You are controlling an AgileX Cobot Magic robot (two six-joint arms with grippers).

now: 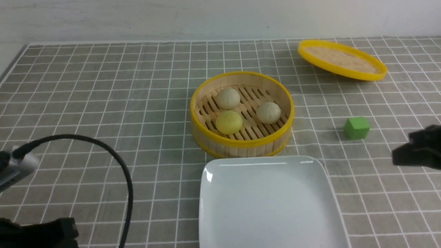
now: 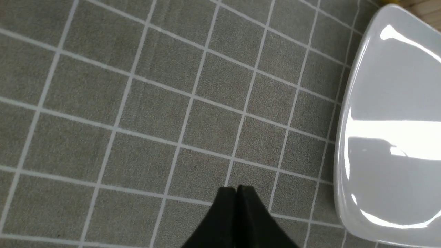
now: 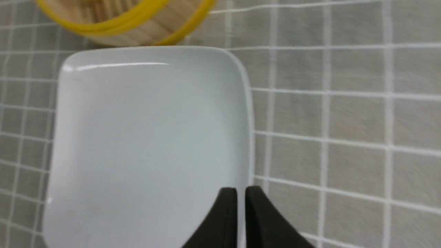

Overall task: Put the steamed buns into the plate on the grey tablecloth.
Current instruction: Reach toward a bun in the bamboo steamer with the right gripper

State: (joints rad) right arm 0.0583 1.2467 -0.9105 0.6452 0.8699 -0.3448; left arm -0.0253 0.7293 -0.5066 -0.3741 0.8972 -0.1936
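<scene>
Three steamed buns lie in a round bamboo steamer [image 1: 241, 143]: an off-white bun [image 1: 228, 97] at the back, another off-white bun [image 1: 268, 112] on the right, and a pale yellow bun [image 1: 228, 122] in front. The white square plate [image 1: 268, 203] sits empty just in front of the steamer on the grey tablecloth [image 1: 103, 103]. My left gripper [image 2: 236, 188] is shut and empty over bare cloth, left of the plate [image 2: 389, 120]. My right gripper [image 3: 241, 189] hovers at the right edge of the plate [image 3: 148, 131], its jaws a narrow slit apart with nothing between them.
The steamer's flat yellow-rimmed lid [image 1: 341, 60] rests tilted at the back right. A green cube [image 1: 356, 128] stands right of the steamer, near my right gripper [image 1: 396, 158]. A black cable [image 1: 113, 155] arcs over the left front of the cloth.
</scene>
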